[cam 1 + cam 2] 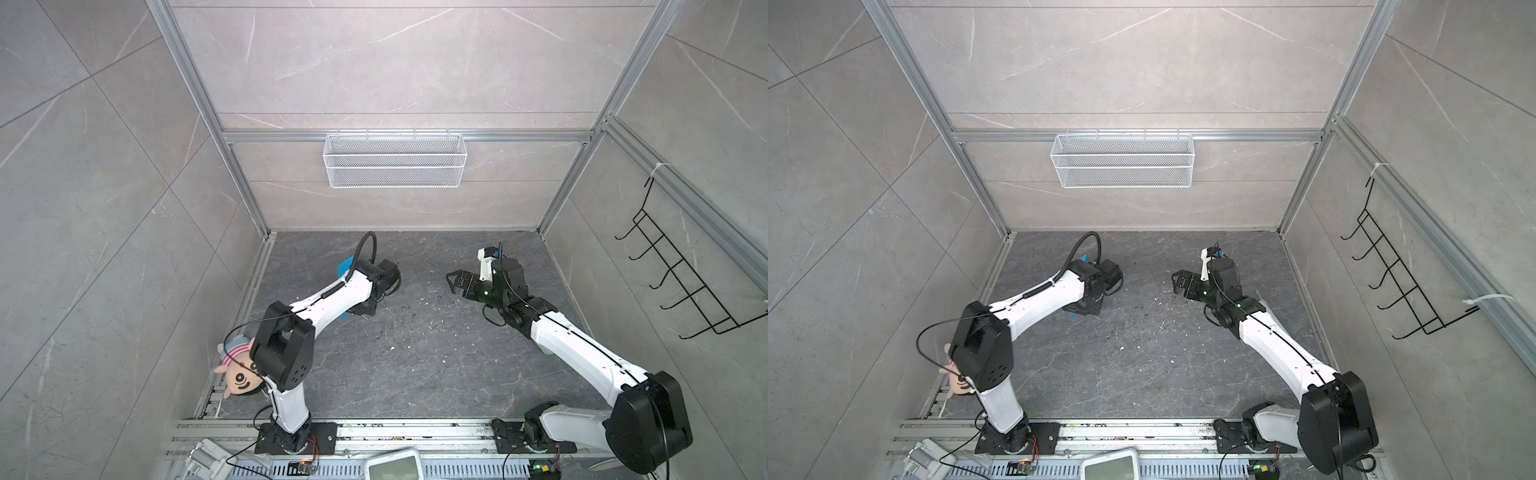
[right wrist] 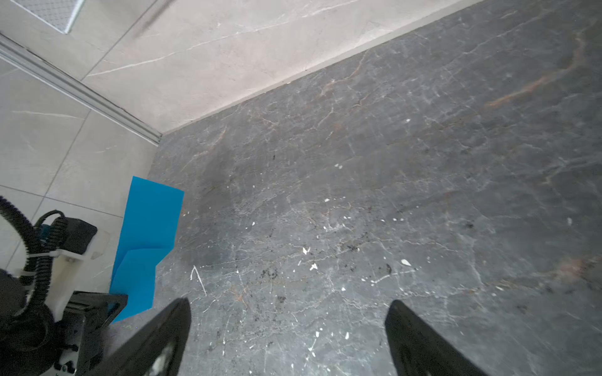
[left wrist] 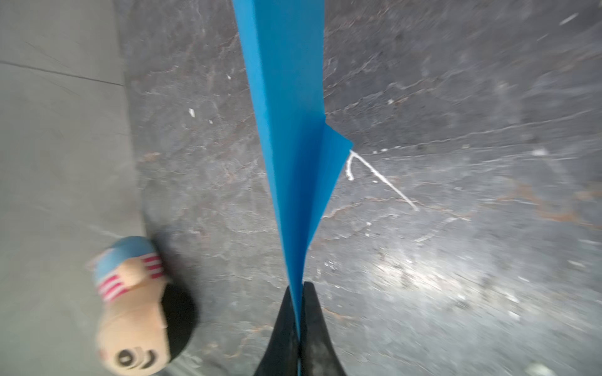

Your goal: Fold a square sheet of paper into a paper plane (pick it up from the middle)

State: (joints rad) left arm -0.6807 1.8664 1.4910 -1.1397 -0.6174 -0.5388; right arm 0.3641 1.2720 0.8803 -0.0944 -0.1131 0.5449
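Your left tool (image 3: 298, 288) is pressed together, pinching the folded paper at its narrow end, with the blue layers running away from the fingertips edge-on to the camera; your right tool (image 2: 290, 302) stands spread wide with nothing between its fingers, over bare desk (image 1: 415, 353)

In both top views the sheet sits left of centre in the frame, mostly hidden under the left forearm; only slivers of blue (image 1: 345, 266) peep out beside the arm; the right tool (image 1: 455, 280) is right of centre, well apart from the sheet; from the right wrist view the sheet (image 2: 146, 234) stands upright beside the left tool, folded flaps showing on its face; whether its lower edge touches the desk you cannot tell

I judge the folding itself to be still at an early stage: the sheet reads as a loosely folded rectangle, not yet a dart, and only one tool grips it; the step in hand looks like holding the folded sheet in the left tool alone while the right waits clear

For the next move, decide whether a flap needs a press or the sheet needs setting down for more folding; if pressing, bring the right tool across the middle and close on the free flap, not on the whole stack, since thin paper will buckle under a skewed pinch; if setting down, lower it flat on open desk, clear of the plush toy (image 1: 237, 370) at the lower left of the frame
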